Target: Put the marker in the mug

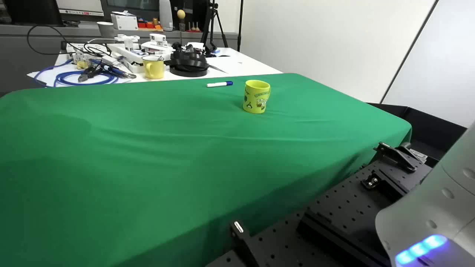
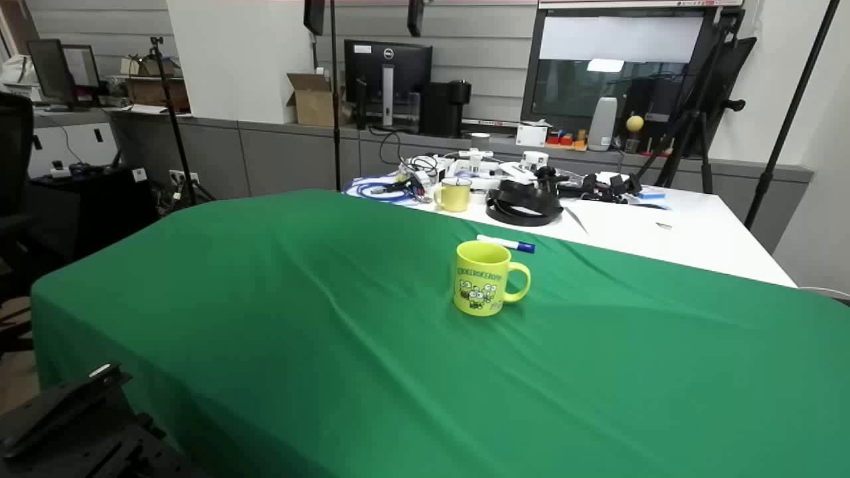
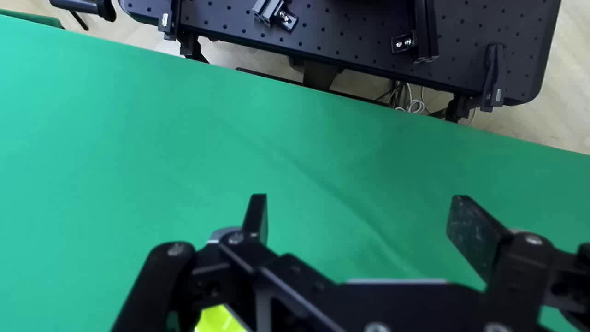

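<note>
The squat yellow-green mug (image 1: 256, 98) with greenish cartoon markings stands upright on the green cloth in both exterior views (image 2: 479, 282). Its handle shows in an exterior view. The marker (image 1: 219, 84), white with a blue cap, lies on the cloth near the mug, apart from it in an exterior view and partly behind it in an exterior view (image 2: 506, 243). In the wrist view my gripper (image 3: 359, 203) is wide open and empty over the cloth. A yellow-green patch, seemingly the mug (image 3: 216, 320), peeks from behind the gripper linkage. The marker is not visible there.
Behind the cloth, a white table (image 2: 664, 232) bears a paler yellow mug (image 1: 154, 68), blue cables (image 1: 85, 78) and a black coiled strap (image 2: 523, 202). A black perforated base plate (image 3: 322, 34) lies beyond the cloth's edge. The white arm (image 1: 426, 222) shows at the side.
</note>
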`<state>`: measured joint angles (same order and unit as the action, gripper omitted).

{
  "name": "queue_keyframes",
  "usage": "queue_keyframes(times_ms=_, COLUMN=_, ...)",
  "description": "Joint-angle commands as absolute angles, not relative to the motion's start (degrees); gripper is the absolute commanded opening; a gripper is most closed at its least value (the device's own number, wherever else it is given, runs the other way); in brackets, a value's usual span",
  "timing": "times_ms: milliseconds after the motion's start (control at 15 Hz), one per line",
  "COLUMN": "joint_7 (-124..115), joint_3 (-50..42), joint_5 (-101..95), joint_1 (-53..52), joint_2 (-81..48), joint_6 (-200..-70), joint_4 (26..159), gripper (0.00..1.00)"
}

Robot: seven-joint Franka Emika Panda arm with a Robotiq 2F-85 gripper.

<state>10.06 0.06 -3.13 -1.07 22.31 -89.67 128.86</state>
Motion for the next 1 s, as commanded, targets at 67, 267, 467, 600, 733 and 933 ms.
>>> queue_keyframes(times_ms=67, joint_7=9.94, joint_3=-0.24, joint_5=-3.22, joint_1=-1.43, joint_2=22.28, joint_6=-89.72, joint_4=128.76, gripper=1.00)
queue_keyframes(times_ms=267, joint_7=9.95, joint_3=-0.24, joint_5=-3.22, joint_1=-1.43, joint_2=22.28, joint_6=-89.73, joint_4=128.76, gripper=1.00)
queue_keyframes(times_ms=467, joint_7=9.95, joint_3=-0.24, joint_5=-3.22, joint_1=-1.43, joint_2=22.28, joint_6=-89.74, joint_4=128.76, gripper=1.00)
queue_keyframes(times_ms=600, joint_7=8.10, joint_3=-0.24, joint_5=-3.41, joint_1=-0.85, joint_2=20.85, joint_6=-89.99, joint_4=127.70, gripper=1.00)
queue_keyframes(times_ms=733, joint_7=4.78, joint_3=-1.10, joint_5=-2.12, joint_1=0.49, joint_2=17.68, joint_6=-91.55, joint_4=125.25, gripper=1.00)
queue_keyframes(times_ms=933, joint_7=-0.37, joint_3=-2.44, joint_5=-0.22, joint_1=2.48, joint_2=11.65, joint_6=-93.14, joint_4=120.19, gripper=1.00)
